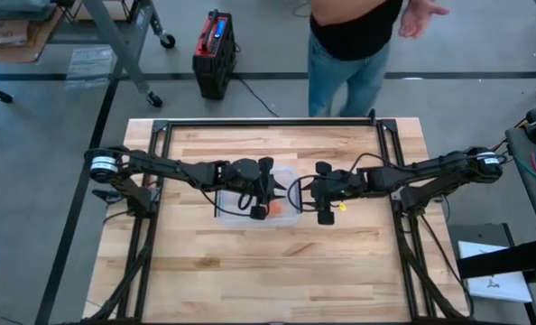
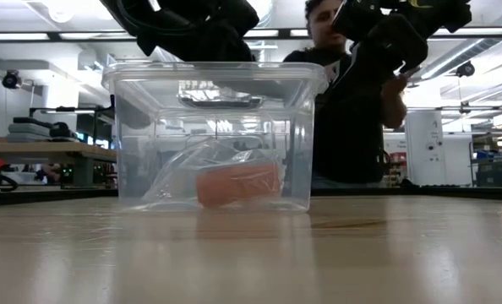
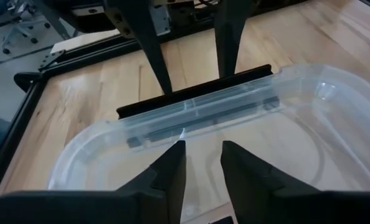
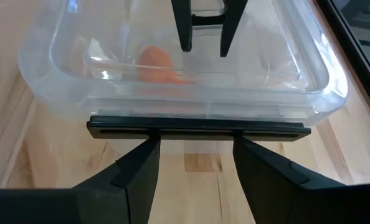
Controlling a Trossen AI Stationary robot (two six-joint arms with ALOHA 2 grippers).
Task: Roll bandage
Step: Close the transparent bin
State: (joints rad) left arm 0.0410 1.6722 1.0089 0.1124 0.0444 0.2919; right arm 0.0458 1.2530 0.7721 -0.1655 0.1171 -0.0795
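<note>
A clear plastic box [image 2: 213,76] with its lid on stands at the table's middle. Inside lies the orange bandage [image 2: 238,186], a small roll resting on the box floor within a crumpled clear wrapper [image 2: 183,169]. It also shows through the wall in the right wrist view [image 4: 157,65]. My left gripper [image 3: 203,149] is over the lid just right of its middle, pointing slantwise down, open by a narrow gap with nothing between its fingers. My right gripper [image 4: 196,146] is open at the box's right end, its fingers spread wide along the black clip bar [image 4: 197,126]. My left gripper hangs close over the clear lid [image 3: 266,137]; I cannot tell whether its fingertips touch it. My right gripper meets the black clip bar [image 3: 194,93] at the box's right end with both fingertips [image 3: 163,81], spaced apart along the bar. It comes slanting down from the table's right. Nothing sits between the fingers, and the box stands flat on the table.
A person [image 1: 354,45] stands just beyond the table's far edge. A black metal frame [image 1: 268,124] runs along the far edge and both sides. Bare wood [image 1: 268,271] lies between the box and the near edge.
</note>
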